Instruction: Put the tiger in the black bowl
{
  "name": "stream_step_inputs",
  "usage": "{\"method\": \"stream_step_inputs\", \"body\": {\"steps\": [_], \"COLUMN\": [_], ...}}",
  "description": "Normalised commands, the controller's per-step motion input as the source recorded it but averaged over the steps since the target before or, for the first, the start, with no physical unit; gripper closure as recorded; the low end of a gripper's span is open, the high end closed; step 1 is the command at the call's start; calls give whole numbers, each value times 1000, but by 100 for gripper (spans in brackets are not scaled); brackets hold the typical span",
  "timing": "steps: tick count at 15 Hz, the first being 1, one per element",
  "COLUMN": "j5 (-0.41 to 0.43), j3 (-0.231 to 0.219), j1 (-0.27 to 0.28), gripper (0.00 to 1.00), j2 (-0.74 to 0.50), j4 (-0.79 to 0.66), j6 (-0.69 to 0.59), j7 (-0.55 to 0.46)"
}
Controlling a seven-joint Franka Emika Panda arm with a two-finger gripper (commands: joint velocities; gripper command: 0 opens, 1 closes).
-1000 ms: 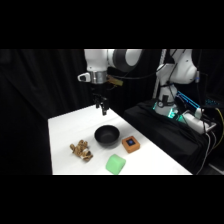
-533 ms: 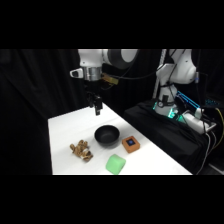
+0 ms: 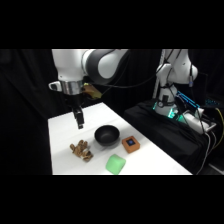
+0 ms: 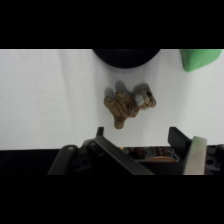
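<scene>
Pincer (image 3: 79,125) shifted left past black bowl (image 3: 107,135), now hovering above tiger (image 3: 81,150), fingers spread apart, holding nothing, tiger lying on worktop (image 3: 62,130) just beside bowl.

White counter (image 3: 60,127) spans lower-left to centre of side frame. Green block (image 3: 116,163) lower centre, near front edge. Orange-brown square block with dark blue centre (image 3: 130,144) just up-right of it, apart. Wrist frame: green block in upper-right corner.
</scene>
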Motion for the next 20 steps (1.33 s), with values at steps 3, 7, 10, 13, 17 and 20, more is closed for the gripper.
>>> {"method": "stream_step_inputs", "body": {"steps": [3,7,10,13,17,20], "j5": [-30,8,64,92,116,107], "j3": [-60,-107,-77,-44,-15,-18], "j1": [65,61,42,55,42,49], "gripper": [0,0,0,0,0,0], "j2": [566,463,369,280,212,159], "j4": [763,589,409,285,240,187], "j6": [-166,-125,-127,-98,-40,-9], "j7": [262,303,209,153,66,66]}}
